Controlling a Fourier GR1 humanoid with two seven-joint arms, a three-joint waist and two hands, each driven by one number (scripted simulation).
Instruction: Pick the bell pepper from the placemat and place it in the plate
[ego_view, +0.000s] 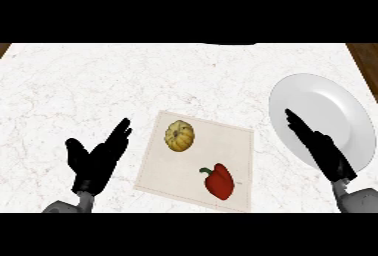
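Observation:
A red bell pepper (218, 182) with a green stem lies on the near right part of a pale placemat (221, 145). A white plate (336, 112) sits to the right of the mat. My right hand (319, 147) is open, fingers straight, in front of the plate's left part, to the right of the pepper and apart from it. My left hand (97, 161) is open with fingers up, left of the mat, holding nothing.
A yellow squash (180, 135) lies on the mat's far left part, beyond the pepper. The white marble counter (111, 80) stretches far and left. A brown edge (365, 60) runs along the far right.

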